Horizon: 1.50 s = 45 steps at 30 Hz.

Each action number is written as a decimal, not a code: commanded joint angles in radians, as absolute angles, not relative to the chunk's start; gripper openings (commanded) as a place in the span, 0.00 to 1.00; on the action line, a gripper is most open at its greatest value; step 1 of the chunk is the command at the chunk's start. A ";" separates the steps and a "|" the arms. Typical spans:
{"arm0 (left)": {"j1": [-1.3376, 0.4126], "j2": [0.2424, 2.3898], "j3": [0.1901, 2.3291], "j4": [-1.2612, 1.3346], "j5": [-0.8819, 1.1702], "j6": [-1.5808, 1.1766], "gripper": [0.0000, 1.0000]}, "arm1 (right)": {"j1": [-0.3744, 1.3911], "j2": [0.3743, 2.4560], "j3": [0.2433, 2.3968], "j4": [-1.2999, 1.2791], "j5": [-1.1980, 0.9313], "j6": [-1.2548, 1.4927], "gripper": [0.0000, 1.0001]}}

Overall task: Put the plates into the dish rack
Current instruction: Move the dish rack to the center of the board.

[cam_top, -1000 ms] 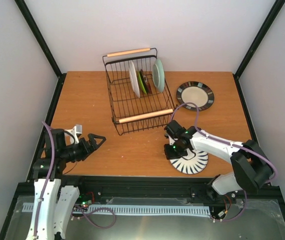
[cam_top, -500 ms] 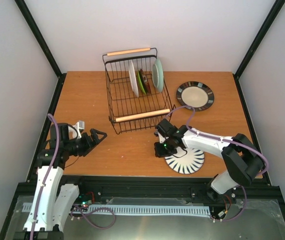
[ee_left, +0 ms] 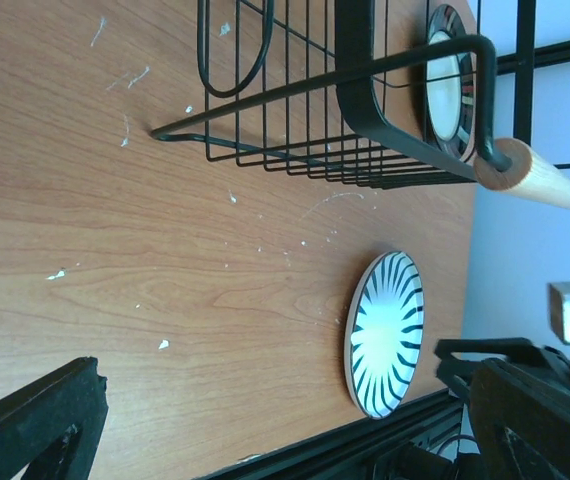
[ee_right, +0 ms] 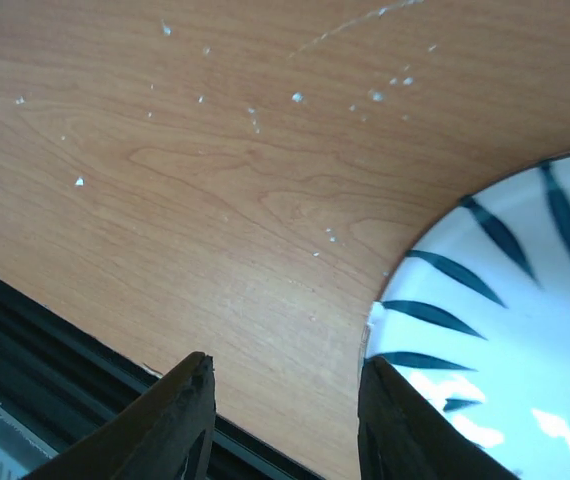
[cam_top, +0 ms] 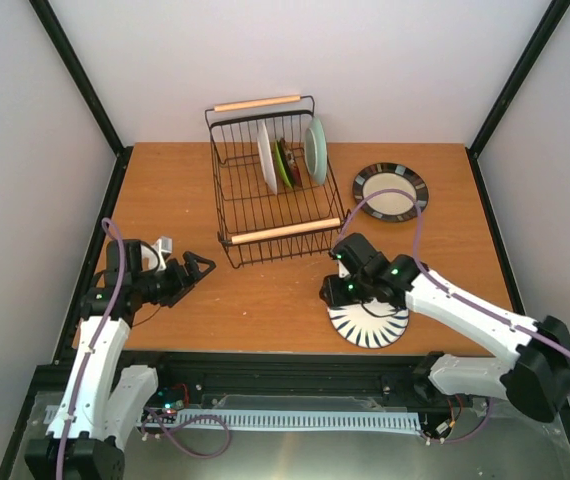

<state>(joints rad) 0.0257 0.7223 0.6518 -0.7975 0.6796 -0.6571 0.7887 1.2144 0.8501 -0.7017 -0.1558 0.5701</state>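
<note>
The striped plate [cam_top: 370, 322] lies flat at the lower middle of the overhead view, right at the near edge of the table [cam_top: 175, 190], with all of its rim still on the wood. An overhang would be useful: a flat plate gives fingers little to catch, and a free edge lets one go under it. A black-rimmed plate [cam_top: 390, 192] also lies flat, at the upper right, just beside the dish rack [cam_top: 240, 215]. The rack stands at the upper centre, and four plates are on edge in its far right part: a pale plate [cam_top: 265, 158], a lime plate [cam_top: 283, 166], a dark red plate [cam_top: 293, 166] and a mint plate [cam_top: 316, 150]. They are upright between the wires so they take little room.

The right gripper [cam_top: 335, 292] hovers above the left rim of the striped plate. Its wrist view shows the jaws partly spread with bare wood between them; one finger is above the rim and nothing is pinched. I judge it is lining up a hold on that edge. The left gripper [cam_top: 201, 270] hovers at the lower left, jaws spread wide and empty, well apart from both plates, probably keeping out of the way
</note>
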 commanded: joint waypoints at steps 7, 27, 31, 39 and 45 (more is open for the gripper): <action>0.023 0.817 0.750 -0.686 0.625 -0.634 1.00 | 0.640 1.063 1.154 -0.978 0.145 0.581 0.47; 0.023 0.813 0.823 -0.710 0.570 -0.637 1.00 | 0.373 1.364 1.312 -0.837 -0.169 0.701 0.43; 0.022 0.813 0.813 -0.705 0.574 -0.640 1.00 | 0.362 1.389 1.302 -0.807 -0.207 0.703 0.43; 0.023 0.841 0.826 -0.709 0.568 -0.617 1.00 | 0.362 1.454 1.321 -0.741 -0.244 0.718 0.43; 0.022 0.848 0.830 -0.715 0.559 -0.607 1.00 | 0.360 1.515 1.337 -0.711 -0.241 0.711 0.31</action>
